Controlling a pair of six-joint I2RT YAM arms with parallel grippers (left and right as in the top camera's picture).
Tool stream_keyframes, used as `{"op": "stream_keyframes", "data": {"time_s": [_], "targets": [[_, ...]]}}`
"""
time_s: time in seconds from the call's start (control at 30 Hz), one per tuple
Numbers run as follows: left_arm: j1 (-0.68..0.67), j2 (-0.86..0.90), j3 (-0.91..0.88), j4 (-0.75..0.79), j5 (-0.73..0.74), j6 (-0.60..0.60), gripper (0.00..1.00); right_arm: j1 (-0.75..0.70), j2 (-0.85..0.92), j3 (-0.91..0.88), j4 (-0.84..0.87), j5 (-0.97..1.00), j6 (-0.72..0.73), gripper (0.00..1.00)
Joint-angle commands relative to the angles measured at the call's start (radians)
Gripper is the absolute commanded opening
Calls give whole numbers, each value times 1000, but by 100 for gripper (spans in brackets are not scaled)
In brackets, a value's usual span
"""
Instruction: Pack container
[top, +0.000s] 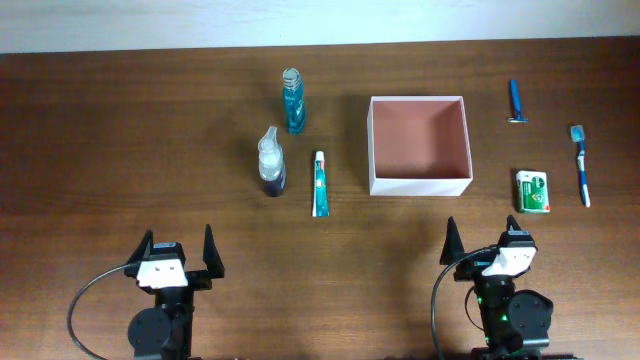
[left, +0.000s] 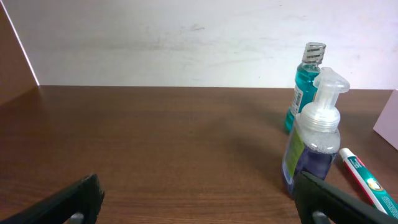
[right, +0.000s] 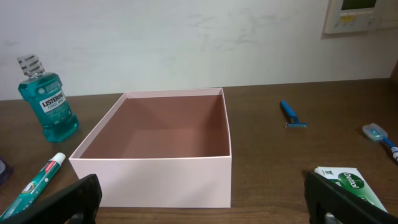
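The container (top: 420, 184), a square open box with white walls and a pinkish-brown inside, stands empty at the table's middle right; it also shows in the right wrist view (right: 155, 180). A teal mouthwash bottle (top: 292, 100), a clear pump bottle (top: 271, 165) and a toothpaste tube (top: 319, 184) lie left of it. A blue razor (top: 516, 103), a toothbrush (top: 581, 165) and a green-and-white packet (top: 534, 191) lie right of it. My left gripper (top: 180, 258) and right gripper (top: 487, 250) are open and empty near the front edge.
The dark wooden table (top: 120, 150) reaches a white wall at the back. In the left wrist view the pump bottle (left: 314, 134), mouthwash bottle (left: 305, 84) and toothpaste tube (left: 367, 183) sit at the right.
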Motion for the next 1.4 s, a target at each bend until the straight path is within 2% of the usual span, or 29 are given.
{"op": "stream_keyframes", "data": {"time_s": [0.0,0.27,0.37,0.47,0.57,0.7,0.83,0.9,1.0,1.1,1.13,1.2,1.27,1.37], "targets": [[6,-5,-2,-7,11,-13,100,8,-6,-5,-6,-2,-8,99],[6,-5,-2,17,11,-13,99,8,-6,-5,-6,-2,-8,99],[7,-5,-2,177,44,-13,99,8,-6,-5,-6,-2,-8,99],[8,-5,2,386,194,-26,99,8,-6,-5,-6,-2,-8,99],[8,15,39,453,285,-142,100,8,-6,-5,-6,-2,-8,99],[8,97,165,402,337,-138,99,8,-6,-5,-6,-2,-8,99],[8,270,396,345,402,10,99,8,-6,-5,-6,-2,-8,99],[8,490,653,244,508,95,99,8,-6,-5,-6,-2,-8,99],[8,727,925,108,713,178,99,8,-6,-5,-6,-2,-8,99],[8,908,1133,44,842,174,99,8,-6,-5,-6,-2,-8,99],[8,1000,1232,43,964,164,99,8,-6,-5,-6,-2,-7,99],[4,1102,1341,29,1062,145,99,8,-6,-5,-6,-2,-8,99],[-16,1199,1458,-66,1056,123,99,8,-6,-5,-6,-2,-8,99],[-80,1322,1645,-336,853,140,99,8,-6,-5,-6,-2,-7,99]]}}
